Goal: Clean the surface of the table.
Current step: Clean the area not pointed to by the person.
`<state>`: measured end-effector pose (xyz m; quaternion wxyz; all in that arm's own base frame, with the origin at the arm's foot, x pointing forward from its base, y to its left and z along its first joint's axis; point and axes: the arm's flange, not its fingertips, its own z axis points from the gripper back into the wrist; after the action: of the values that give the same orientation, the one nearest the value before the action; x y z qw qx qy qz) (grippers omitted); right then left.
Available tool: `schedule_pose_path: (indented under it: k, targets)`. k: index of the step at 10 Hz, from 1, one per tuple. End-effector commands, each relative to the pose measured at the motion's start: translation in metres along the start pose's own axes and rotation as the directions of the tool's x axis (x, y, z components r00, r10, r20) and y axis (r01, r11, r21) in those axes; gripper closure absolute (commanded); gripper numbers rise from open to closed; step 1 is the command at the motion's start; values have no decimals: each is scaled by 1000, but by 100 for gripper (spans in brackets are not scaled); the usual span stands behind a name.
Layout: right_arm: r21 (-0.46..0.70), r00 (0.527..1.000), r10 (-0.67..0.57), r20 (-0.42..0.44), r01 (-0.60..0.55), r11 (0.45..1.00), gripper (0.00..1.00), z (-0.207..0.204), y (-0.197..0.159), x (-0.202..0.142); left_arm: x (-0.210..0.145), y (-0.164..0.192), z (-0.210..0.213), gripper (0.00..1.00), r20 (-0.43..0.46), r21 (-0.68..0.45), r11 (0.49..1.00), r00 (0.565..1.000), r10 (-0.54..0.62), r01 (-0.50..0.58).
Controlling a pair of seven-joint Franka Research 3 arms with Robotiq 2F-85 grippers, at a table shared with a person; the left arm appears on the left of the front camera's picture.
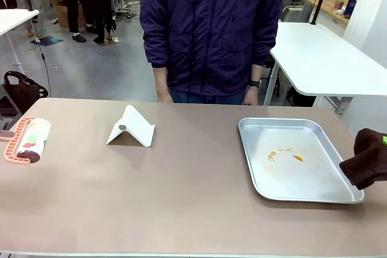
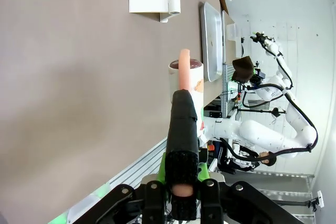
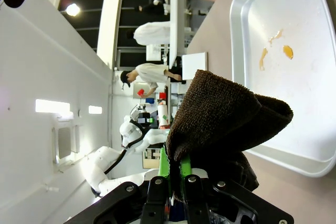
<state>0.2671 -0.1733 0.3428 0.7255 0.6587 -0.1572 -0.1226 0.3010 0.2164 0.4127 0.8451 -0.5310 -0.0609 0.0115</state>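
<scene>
The taupe-brown table spans the front view. Above its left end is a lint roller with a pink handle. In the left wrist view my left gripper is shut on that pink handle, with the roller just beyond the fingertips over the table. At the right edge a dark brown cloth hangs beside the tray. My right gripper is shut on this cloth, which droops over the tray's right rim.
A shiny metal tray with orange smears sits at the right. A white folded stand rests left of centre. A person in a dark purple jacket stands at the far edge, hands down. A white-topped table stands behind.
</scene>
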Motion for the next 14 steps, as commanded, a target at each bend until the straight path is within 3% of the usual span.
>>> schedule_pose_path:
  k: [1, 5, 6, 9, 11, 13, 14]
  targets:
    - [6, 1000, -1, -8, 1, 1000, 100, 1, 6, -2, 3, -6, 1, 78, 14, -16, 1000, 1000, 7, -7]
    - [6, 1000, -1, -8, 1, 1000, 100, 1, 6, -2, 3, -6, 1, 78, 14, -16, 1000, 1000, 7, -7]
    - [0, 1000, 0, 0, 0, 1000, 92, 0, 0, 0, 3, -6, 1, 78, 14, -16, 1000, 1000, 7, -7]
    - [-67, 993, 115, 34, -113, 991, 92, -6, 31, 0, 3, -6, 1, 78, 14, -16, 1000, 1000, 7, -7]
    - [-227, 976, 219, 18, -209, 951, 92, -32, 41, 10, 3, -6, 1, 78, 14, -16, 1000, 1000, 7, -7]
    - [-344, 944, 317, -96, -330, 879, 92, -69, 43, 21, 3, -6, 1, 78, 14, -16, 1000, 1000, 7, -7]
    - [-389, 929, 353, -114, -369, 844, 92, -85, 41, 27, 3, -6, 1, 78, 14, -16, 1000, 1000, 7, -7]
